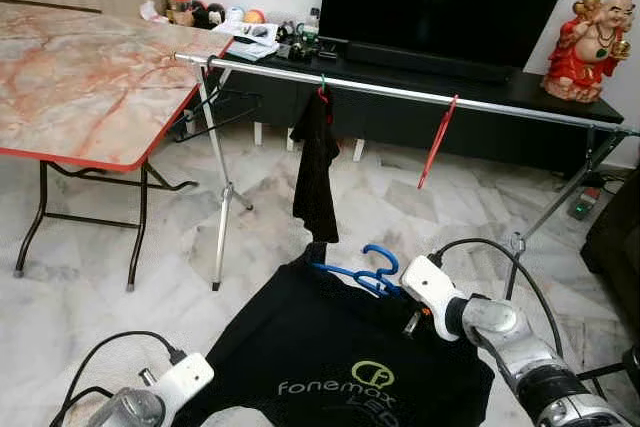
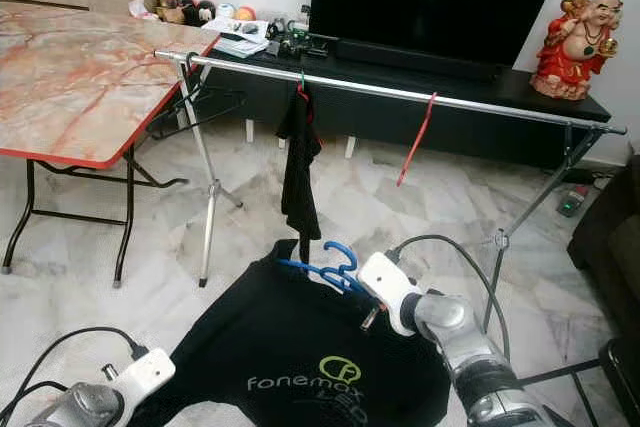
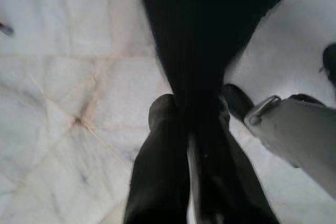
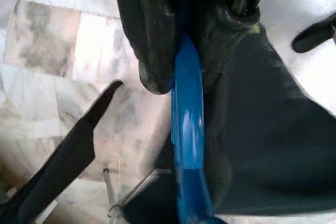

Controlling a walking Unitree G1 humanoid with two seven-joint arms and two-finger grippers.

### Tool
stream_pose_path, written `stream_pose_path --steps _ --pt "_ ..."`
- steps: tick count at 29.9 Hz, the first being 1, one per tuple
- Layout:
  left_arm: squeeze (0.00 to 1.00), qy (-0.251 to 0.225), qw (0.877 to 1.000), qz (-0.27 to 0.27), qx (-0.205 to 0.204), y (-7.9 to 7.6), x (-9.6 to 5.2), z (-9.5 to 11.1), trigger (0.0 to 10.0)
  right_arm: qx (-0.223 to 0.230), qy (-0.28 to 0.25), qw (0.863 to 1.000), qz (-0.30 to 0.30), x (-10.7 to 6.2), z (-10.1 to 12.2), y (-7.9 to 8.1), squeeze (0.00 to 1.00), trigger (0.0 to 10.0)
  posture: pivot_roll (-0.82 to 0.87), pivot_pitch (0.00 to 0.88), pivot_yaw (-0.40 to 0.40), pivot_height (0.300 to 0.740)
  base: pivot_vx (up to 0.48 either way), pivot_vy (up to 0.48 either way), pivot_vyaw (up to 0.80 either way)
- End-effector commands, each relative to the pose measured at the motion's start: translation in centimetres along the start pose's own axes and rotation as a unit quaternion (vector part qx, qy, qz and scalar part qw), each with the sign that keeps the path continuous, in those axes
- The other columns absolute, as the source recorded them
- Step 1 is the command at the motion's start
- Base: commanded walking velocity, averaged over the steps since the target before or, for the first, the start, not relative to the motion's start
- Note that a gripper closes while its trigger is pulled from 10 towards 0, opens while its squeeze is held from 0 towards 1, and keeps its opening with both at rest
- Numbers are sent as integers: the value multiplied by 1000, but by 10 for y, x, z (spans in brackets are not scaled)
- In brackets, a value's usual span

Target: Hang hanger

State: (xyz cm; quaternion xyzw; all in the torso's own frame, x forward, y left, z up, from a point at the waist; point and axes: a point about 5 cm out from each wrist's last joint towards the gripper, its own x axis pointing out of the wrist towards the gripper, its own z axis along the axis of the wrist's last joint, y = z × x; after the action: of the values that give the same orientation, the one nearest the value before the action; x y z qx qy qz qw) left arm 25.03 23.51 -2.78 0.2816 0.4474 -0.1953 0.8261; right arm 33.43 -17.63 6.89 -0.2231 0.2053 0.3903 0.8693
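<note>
A: Largest items?
B: Marble-top desk (image 1: pixel 80 77), far left. Metal clothes rail (image 1: pixel 400 95) running left to right, carrying a black garment (image 1: pixel 316 172) and a red hanger (image 1: pixel 437 142).

A: Nearer ones?
B: Black T-shirt (image 1: pixel 330 367), near centre, on a blue hanger (image 1: pixel 362 272).

A: End effectors?
B: Right end effector (image 4: pixel 178 72): clamped on the blue hanger. Left end effector (image 3: pixel 194 124): pinching the T-shirt's black cloth, low left.

a: any lettering out there?
b: "fonemax" in pale print on the black t-shirt (image 1: pixel 330 347), a yellow-green round logo above it, a blurred second line underneath, unreadable.
</note>
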Motion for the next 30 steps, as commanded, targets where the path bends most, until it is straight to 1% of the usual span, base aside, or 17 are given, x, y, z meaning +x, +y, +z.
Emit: stream_pose_path --steps 1,5,6,9,11,14,15,16,17,19,22,24,25,26,27,28,30 --pt "1000 -19 1000 -8 -11 3 -1 6 10000 -24 -7 1000 6 -4 4 -4 0 10000 116 0 -138 740 0 0 0" --pt "1000 -64 998 -10 -9 13 -6 30 10000 -47 7 998 48 -2 -2 7 0 10000 117 0 -139 740 0 0 0" --pt "1000 -96 995 -10 -15 20 -10 44 10000 -51 13 997 56 -1 -4 10 0 10000 118 0 -142 740 0 0 0" --pt "1000 -128 991 -10 -26 25 -15 59 10000 -54 17 996 63 1 -5 13 0 10000 119 0 -143 740 0 0 0" --pt "1000 -183 981 -19 -62 28 -21 81 10000 -63 27 994 80 2 -9 18 0 10000 122 0 -146 740 0 0 0" --pt "1000 -261 955 -35 -134 33 -34 113 10000 -88 45 990 104 2 -16 26 0 10000 123 0 -147 740 0 0 0" --pt "1000 -283 945 -44 -156 34 -39 124 10000 -91 50 989 106 3 -18 27 0 10000 123 0 -147 740 0 0 0" --pt "1000 -315 928 -58 -190 34 -46 140 10000 -92 55 989 105 3 -20 29 0 10000 124 0 -148 740 0 0 0" --pt "1000 -315 928 -58 -190 34 -46 140 10000 -92 55 989 105 3 -20 29 0 10000 124 0 -148 740 0 0 0" --pt "1000 -353 904 -83 -225 31 -57 162 10000 -90 57 989 105 5 -21 31 0 10000 125 0 -147 740 0 0 0" --pt "1000 -359 895 -104 -243 27 -62 171 10000 -91 56 988 108 7 -21 33 0 10000 128 0 -147 740 0 0 0" --pt "1000 -344 900 -112 -241 23 -61 174 10000 -89 51 989 103 8 -20 34 0 10000 129 0 -145 740 0 0 0" --pt "792 -326 913 -108 -221 20 -59 173 10000 -89 50 990 102 9 -19 34 0 10000 129 0 -143 740 0 0 0" --pt "251 -317 918 -105 -214 19 -57 172 10000 -90 49 990 101 9 -19 34 0 10000 130 0 -143 740 0 0 0" --pt "251 -312 921 -104 -210 18 -56 171 10000 -90 49 990 101 9 -19 34 0 10000 130 0 -142 740 0 0 0" --pt "0 -299 928 -101 -200 16 -55 169 10000 -90 47 990 98 10 -18 34 0 10000 130 0 -140 740 0 0 0" --pt "0 -274 940 -96 -179 13 -51 164 10000 -91 44 990 94 10 -16 33 0 10000 128 0 -137 740 0 0 0"
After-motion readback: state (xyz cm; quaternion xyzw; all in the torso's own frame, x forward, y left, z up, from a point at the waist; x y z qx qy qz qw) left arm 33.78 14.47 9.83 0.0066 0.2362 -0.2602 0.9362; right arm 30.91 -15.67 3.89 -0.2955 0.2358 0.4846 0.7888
